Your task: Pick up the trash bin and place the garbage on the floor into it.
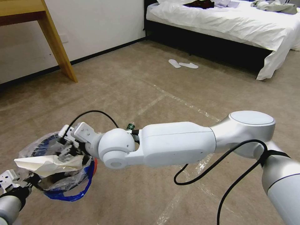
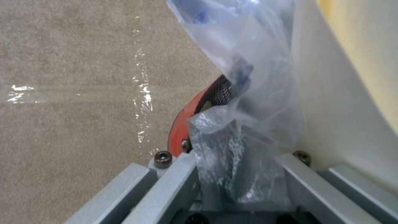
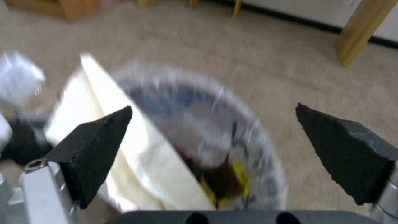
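Observation:
The trash bin (image 1: 70,182), red with a crinkly clear liner edged in blue, hangs off the floor (image 1: 140,78) at lower left. My left gripper (image 1: 11,182) is shut on its liner; the left wrist view shows the fingers (image 2: 178,180) clamping the plastic, with the bin's red edge beyond them. A large cream paper (image 1: 47,164) lies across the bin's mouth. My right gripper (image 1: 67,147) hovers just above it, open, with nothing between its black pads (image 3: 99,140); the bin (image 3: 253,133) and paper (image 3: 136,161) lie below. A small green-labelled bottle (image 1: 130,126) lies on the carpet behind the right wrist.
A wooden table leg (image 1: 59,47) stands at the far left by the wall. A bed (image 1: 234,22) fills the far right, with two white slippers (image 1: 182,64) in front of it. A black cable (image 1: 203,175) loops under my right arm.

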### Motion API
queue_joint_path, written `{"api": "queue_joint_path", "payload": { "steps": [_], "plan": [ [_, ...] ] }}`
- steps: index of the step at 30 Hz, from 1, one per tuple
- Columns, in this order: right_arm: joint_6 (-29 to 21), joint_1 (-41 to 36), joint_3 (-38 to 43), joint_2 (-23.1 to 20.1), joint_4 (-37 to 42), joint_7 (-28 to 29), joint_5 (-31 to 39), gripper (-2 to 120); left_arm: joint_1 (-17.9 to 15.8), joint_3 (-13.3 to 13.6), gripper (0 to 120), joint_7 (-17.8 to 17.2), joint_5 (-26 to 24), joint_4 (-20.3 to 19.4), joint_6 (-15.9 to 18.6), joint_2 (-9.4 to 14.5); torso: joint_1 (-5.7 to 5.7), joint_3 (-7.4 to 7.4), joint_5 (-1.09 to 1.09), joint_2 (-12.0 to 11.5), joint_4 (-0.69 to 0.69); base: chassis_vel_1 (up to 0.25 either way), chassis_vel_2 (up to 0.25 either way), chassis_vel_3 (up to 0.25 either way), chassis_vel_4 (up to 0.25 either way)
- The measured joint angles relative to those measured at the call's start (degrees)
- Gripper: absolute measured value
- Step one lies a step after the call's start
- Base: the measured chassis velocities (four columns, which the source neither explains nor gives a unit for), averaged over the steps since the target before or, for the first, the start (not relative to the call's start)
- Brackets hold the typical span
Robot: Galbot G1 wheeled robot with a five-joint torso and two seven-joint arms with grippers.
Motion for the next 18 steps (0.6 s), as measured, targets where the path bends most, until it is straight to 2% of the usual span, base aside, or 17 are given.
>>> {"api": "queue_joint_path", "payload": {
  "steps": [4, 6, 7, 9, 10, 11, 12, 13, 14, 15, 16, 18],
  "plan": [
    [1.4, -0.9, 3.9, -1.4, 1.0, -0.7, -0.4, 100, -0.2, 0.1, 0, 0.0, 0.0, 0.3, 0.0, 0.2, 0.0, 0.0, 0.0, 0.0, 0.0, 0.0, 0.0, 0.0, 0.0],
    [3.2, -1.9, 8.9, -3.5, 2.3, -1.7, -0.9, 100, -0.5, 0.0, 0, 0.0, 0.0, 0.6, 0.0, 0.2, 0.0, 0.0, 0.0, 0.0, 0.0, 0.0, 0.0, 0.0, 0.0],
    [3.2, -1.9, 8.9, -3.5, 2.3, -1.7, -0.9, 100, -0.5, 0.0, 0, 0.0, 0.0, 0.6, 0.0, 0.2, 0.0, 0.0, 0.0, 0.0, 0.0, 0.0, 0.0, 0.0, 0.0],
    [6.0, -4.2, 15.9, -6.6, 4.1, -3.3, -1.8, 100, -0.7, -0.2, 0, 0.0, 0.1, 1.0, 0.0, 0.4, 0.0, -0.01, 0.0, 0.0, -0.01, 0.0, 0.0, 0.0, 0.0],
    [6.0, -4.2, 15.9, -6.6, 4.1, -3.3, -1.8, 100, -0.7, -0.2, 0, 0.0, 0.1, 1.0, 0.0, 0.4, 0.0, -0.01, 0.0, 0.0, -0.01, 0.0, 0.0, 0.0, 0.0],
    [8.1, -6.6, 20.2, -8.6, 5.1, -4.9, -2.6, 100, -0.7, -0.4, 0, 0.0, 0.4, 1.0, 0.0, 0.5, 0.0, 0.0, 0.0, 0.0, 0.01, 0.0, 0.0, 0.0, 0.0],
    [13.5, -14.0, 32.6, -15.7, 8.1, -8.8, -3.2, 100, -0.5, -1.0, 0, 0.2, 0.6, 0.9, -0.2, 0.6, 0.0, 0.0, 0.05, 0.0, -0.07, 0.0, 0.0, 0.0, 0.0],
    [13.5, -14.0, 32.6, -15.7, 8.1, -8.8, -3.2, 100, -0.5, -1.0, 0, 0.2, 0.6, 0.9, -0.2, 0.6, 0.0, 0.0, 0.05, 0.0, -0.07, 0.0, 0.0, 0.0, 0.0],
    [14.2, -16.0, 35.8, -17.6, 9.5, -10.1, -3.2, 100, -0.5, -1.0, 0, 0.3, 0.7, 0.6, -0.2, 0.5, 0.0, 0.01, 0.03, 0.0, 0.02, 0.0, 0.0, 0.0, 0.0],
    [15.4, -20.0, 42.3, -21.8, 11.5, -11.7, -3.3, 100, -0.3, -1.1, 0, 0.3, 0.7, 0.4, -0.2, 0.6, -0.01, -0.01, 0.0, 0.0, 0.0, 0.0, 0.0, 0.0, 0.0],
    [15.4, -20.0, 42.3, -21.8, 11.5, -11.7, -3.3, 100, -0.3, -1.1, 0, 0.3, 0.7, 0.4, -0.2, 0.6, -0.01, -0.01, 0.0, 0.0, 0.0, 0.0, 0.0, 0.0, 0.0],
    [17.0, -29.1, 53.3, -28.0, 14.5, -14.1, -4.7, 100, -0.2, -1.1, 0, 0.3, 0.9, -0.4, -0.3, 0.6, -0.01, 0.0, 0.07, 0.0, -0.04, 0.0, 0.0, 0.0, 0.0]
  ]
}}
